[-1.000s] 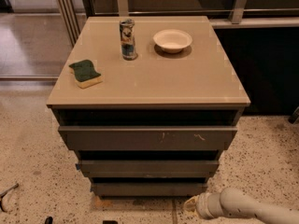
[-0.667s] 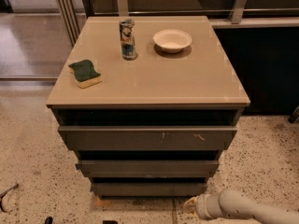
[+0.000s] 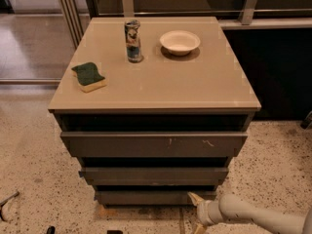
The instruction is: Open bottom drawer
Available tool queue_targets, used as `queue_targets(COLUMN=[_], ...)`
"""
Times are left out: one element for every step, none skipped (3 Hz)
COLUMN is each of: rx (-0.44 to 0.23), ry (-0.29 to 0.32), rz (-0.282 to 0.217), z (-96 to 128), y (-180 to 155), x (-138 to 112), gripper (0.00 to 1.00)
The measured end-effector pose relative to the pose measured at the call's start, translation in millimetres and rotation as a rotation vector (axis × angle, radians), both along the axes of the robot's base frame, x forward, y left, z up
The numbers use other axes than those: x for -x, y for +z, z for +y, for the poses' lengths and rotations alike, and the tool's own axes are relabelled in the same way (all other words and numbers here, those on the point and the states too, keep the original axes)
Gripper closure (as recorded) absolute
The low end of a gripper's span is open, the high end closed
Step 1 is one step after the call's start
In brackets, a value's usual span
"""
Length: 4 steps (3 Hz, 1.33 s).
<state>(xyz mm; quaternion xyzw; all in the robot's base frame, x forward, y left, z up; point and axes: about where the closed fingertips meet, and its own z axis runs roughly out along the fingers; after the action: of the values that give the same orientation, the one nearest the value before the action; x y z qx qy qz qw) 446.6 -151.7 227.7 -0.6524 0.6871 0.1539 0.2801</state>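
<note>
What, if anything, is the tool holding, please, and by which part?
Nothing: the tool hangs open by the right end of the dark grey-brown bottom drawer.

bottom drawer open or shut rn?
Shut. The bottom drawer front sits back beneath the middle front, no interior showing. The gripper is by its right end, fingers apart.

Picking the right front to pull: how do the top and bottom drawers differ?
The top drawer is the widest front, with pale scratches; the bottom drawer is narrowest-looking and unmarked. Top sits just under the tabletop; bottom sits near the floor, gripper by its right end. Both are dark, flat, handleless.
</note>
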Motion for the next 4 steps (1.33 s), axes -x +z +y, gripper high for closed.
queue_targets(rx=[0.003,0.012,0.045,0.045], ry=[0.024,0.048,0.099,0.1], rz=[-0.003,0.011,0.037,0.038], z=[11,25,55,55], y=[-12,-27,-53,-53], x=[-13,-26,-51,-51], gripper=[0.0,0.0,0.0,0.0])
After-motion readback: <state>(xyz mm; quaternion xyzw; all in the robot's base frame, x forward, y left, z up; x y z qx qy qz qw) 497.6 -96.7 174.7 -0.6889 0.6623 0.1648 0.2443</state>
